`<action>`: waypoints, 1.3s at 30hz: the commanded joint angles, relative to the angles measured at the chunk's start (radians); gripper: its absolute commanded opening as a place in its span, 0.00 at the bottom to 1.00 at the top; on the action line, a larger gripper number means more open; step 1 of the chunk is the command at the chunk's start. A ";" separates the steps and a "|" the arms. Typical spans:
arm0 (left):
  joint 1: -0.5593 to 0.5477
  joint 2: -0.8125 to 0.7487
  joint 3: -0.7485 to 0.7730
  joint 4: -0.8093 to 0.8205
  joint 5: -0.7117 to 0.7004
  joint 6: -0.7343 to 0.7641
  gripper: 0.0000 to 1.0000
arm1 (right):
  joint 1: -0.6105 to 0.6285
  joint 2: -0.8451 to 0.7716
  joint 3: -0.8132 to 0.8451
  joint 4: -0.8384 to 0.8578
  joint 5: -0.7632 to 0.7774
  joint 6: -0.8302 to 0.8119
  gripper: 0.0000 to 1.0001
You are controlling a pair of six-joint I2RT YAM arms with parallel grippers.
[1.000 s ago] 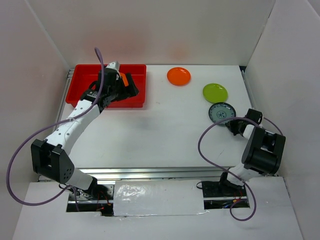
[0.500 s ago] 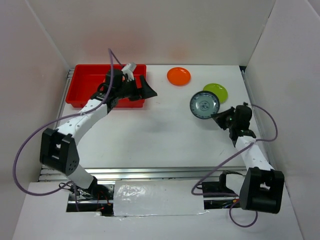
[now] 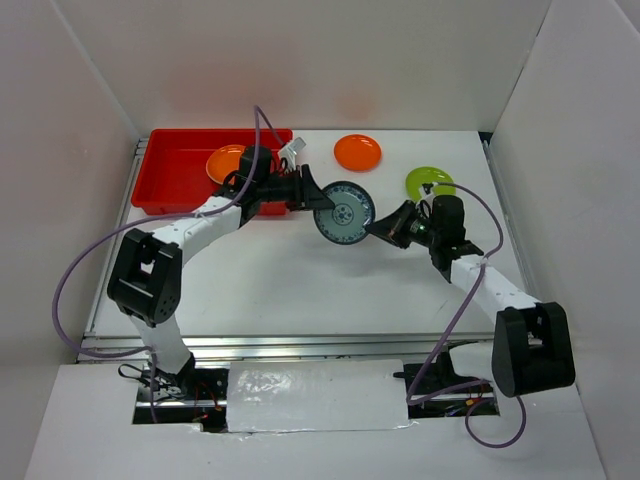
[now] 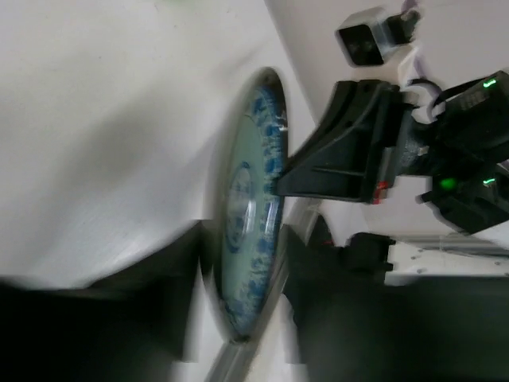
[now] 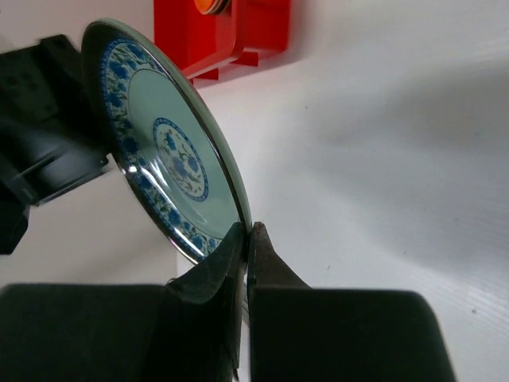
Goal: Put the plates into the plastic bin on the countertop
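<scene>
A blue-grey patterned plate (image 3: pixel 343 212) (image 5: pixel 167 151) is held tilted, face up, above the countertop (image 3: pixel 300 285), just right of the red plastic bin (image 3: pixel 170 178). My right gripper (image 3: pixel 378 228) (image 5: pixel 248 229) is shut on its right rim. My left gripper (image 3: pixel 318 195) (image 4: pixel 242 239) has a finger on each side of the plate (image 4: pixel 248 199) at its left edge. Those fingers are blurred, so contact is unclear. One orange plate (image 3: pixel 225 160) lies in the bin. Another orange plate (image 3: pixel 357 152) and a lime green plate (image 3: pixel 425 182) lie on the countertop.
White walls close in the countertop on three sides. A metal rail (image 3: pixel 300 347) runs along the front edge. Purple cables loop off both arms. The right arm crosses just below the lime green plate.
The right arm carried the blue-grey plate leftward to the middle. The left arm swung right out of the bin, uncovering an orange plate there, and its jaws have narrowed around the blue-grey plate.
</scene>
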 commanded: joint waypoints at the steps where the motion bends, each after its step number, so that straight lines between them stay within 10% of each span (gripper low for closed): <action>1: -0.002 0.039 0.045 0.003 0.016 0.019 0.40 | 0.025 0.005 0.066 0.110 -0.040 0.022 0.00; 3: 0.004 0.049 0.068 -0.053 -0.018 0.040 0.12 | 0.028 0.008 0.074 0.095 -0.025 0.018 0.14; 4: 0.012 0.043 0.074 -0.076 -0.042 0.050 0.00 | 0.026 0.005 0.073 0.078 -0.014 0.018 0.54; 7: 0.056 0.022 0.107 -0.200 -0.211 0.077 0.00 | -0.010 -0.017 0.056 0.035 0.050 0.008 1.00; 13: 0.306 -0.027 0.087 -0.178 -0.544 -0.057 0.00 | -0.113 -0.054 0.010 -0.043 0.104 -0.027 1.00; 18: 0.477 0.133 0.195 -0.034 -0.472 -0.154 0.00 | -0.169 -0.029 -0.010 -0.043 0.046 -0.062 1.00; 25: 0.560 0.502 0.698 -0.238 -0.397 -0.119 0.00 | -0.208 -0.024 -0.012 -0.060 -0.014 -0.108 1.00; 31: 0.560 0.504 0.682 -0.288 -0.423 -0.102 0.01 | -0.230 -0.015 -0.009 -0.043 -0.034 -0.102 1.00; 36: 0.558 0.477 0.607 -0.287 -0.426 -0.096 0.25 | -0.216 -0.003 0.000 -0.040 -0.031 -0.096 1.00; 39: 0.552 0.448 0.581 -0.300 -0.446 -0.090 0.78 | -0.210 0.003 0.010 -0.045 -0.028 -0.101 1.00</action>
